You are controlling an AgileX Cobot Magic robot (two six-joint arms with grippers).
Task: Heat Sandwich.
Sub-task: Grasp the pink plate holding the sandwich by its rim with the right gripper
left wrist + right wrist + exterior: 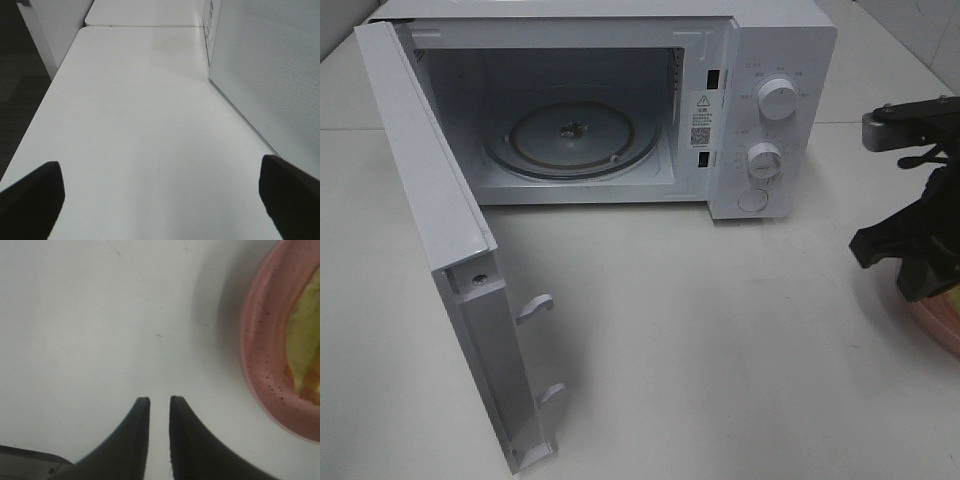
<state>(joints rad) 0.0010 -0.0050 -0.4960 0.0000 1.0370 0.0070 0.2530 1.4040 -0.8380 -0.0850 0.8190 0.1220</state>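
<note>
The sandwich (304, 337), pale yellow bread with an orange layer showing at its edge, lies on a round pink plate (260, 355). It sits off to one side of the right gripper (159, 400) and a little ahead of its fingertips, not between them and not touching them. Only part of the sandwich and plate is in the wrist view.

The right gripper's two black fingers (135, 435) stand close together with a narrow strip of white table (720, 350) showing between them. They hold nothing and point down at bare table beside the plate. From the high camera, this gripper hangs at the far right edge, with the plate's pink rim just below it.

Across the table from the right gripper, toward the left arm's side, stands a white microwave (785, 40). Its door (430, 230) is swung fully open. Inside is a round glass turntable (570, 140) with nothing on it. The control panel, on the side nearest the right gripper, has two round knobs (778, 98) and a round button (753, 200) below them.

The left gripper (160, 200) is spread wide and holds nothing, with bare table between its fingers. The open door's dotted outer face stands just beside one finger. This gripper is not visible from the high camera.
</note>
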